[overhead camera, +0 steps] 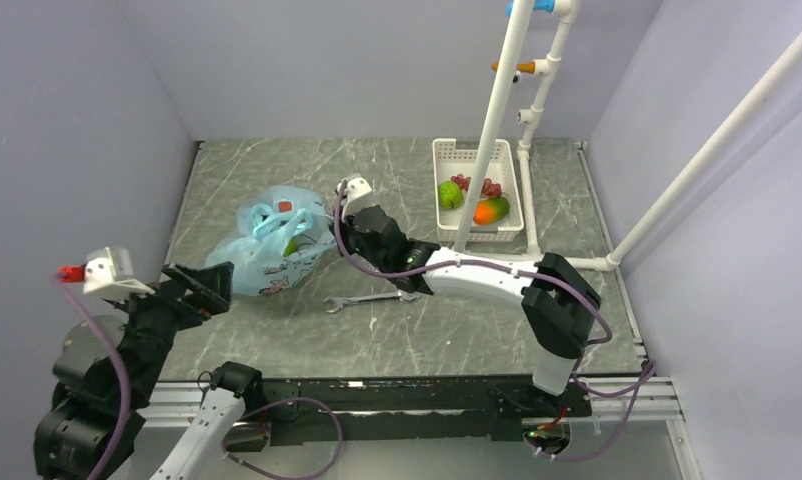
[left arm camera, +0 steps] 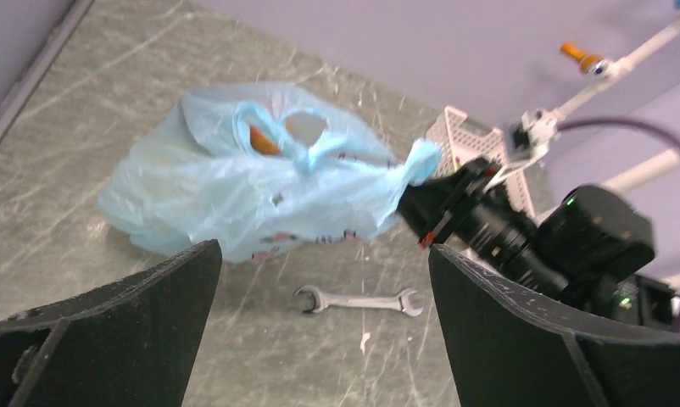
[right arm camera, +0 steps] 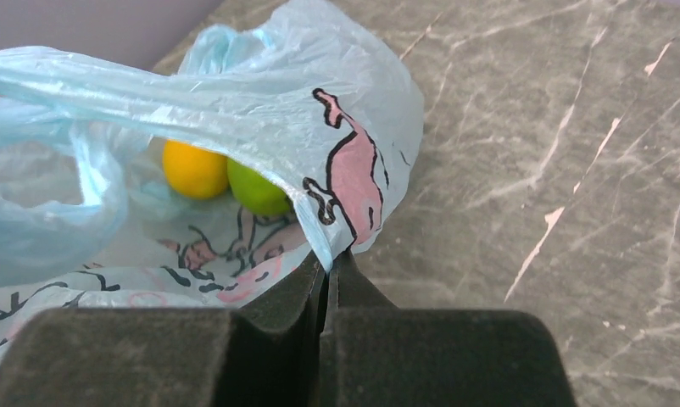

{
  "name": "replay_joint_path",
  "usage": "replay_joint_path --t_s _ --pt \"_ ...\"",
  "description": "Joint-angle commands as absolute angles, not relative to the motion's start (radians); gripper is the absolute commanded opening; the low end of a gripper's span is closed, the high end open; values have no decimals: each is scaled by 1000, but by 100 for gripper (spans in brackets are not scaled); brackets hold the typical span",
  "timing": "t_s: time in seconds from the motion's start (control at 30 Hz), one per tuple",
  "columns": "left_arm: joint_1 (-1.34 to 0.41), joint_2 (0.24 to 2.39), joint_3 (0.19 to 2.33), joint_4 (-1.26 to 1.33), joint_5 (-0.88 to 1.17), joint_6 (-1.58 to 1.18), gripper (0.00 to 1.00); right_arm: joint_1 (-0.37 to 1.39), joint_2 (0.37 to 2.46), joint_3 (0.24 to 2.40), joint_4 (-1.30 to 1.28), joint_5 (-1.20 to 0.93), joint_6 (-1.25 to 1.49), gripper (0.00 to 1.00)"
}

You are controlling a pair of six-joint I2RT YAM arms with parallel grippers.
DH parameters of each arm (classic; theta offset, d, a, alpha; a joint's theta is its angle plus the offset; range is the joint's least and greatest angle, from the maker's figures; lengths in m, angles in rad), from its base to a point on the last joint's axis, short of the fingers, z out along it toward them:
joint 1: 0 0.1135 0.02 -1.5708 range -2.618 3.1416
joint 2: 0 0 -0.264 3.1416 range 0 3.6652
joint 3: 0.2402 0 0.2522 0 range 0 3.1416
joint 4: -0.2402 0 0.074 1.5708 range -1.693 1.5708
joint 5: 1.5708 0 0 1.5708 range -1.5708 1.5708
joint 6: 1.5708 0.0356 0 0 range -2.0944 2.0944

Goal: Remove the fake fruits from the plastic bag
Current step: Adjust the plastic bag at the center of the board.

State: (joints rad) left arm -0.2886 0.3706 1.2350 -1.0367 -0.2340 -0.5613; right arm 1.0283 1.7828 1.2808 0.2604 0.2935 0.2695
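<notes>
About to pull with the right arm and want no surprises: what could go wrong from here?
The right hand pinches only a thin edge of the plastic bag; pulling could tear it or slip off. The yellow fruit and green fruit lie loose inside and might roll out. The open left hand holds nothing, so the bag may just drag.

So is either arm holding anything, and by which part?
The right tool pinches the plastic bag by the edge of its opening; the left tool is open, holding nothing.

light blue plastic bag [overhead camera: 264,258] lying crumpled, mouth open; yellow fruit [right arm camera: 194,170], green fruit [right arm camera: 257,192] inside.
</notes>
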Motion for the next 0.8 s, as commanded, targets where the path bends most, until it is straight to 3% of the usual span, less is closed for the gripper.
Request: replay_joint_path --t_s 0.0,0.23,0.43,0.77 --pt "-285 461 1334 -1079 -270 -526 100 1024 1682 1209 332 211 230 0" --pt "-285 591 1347 -1118 -316 -475 99 1016 1618 1122 323 201 227 0" --pt "-285 611 1258 -1024 -167 -422 99 1012 1565 1069 310 192 232 0" --pt "-285 800 1300 -916 -51 -274 99 996 1486 1044 279 187 211 0"
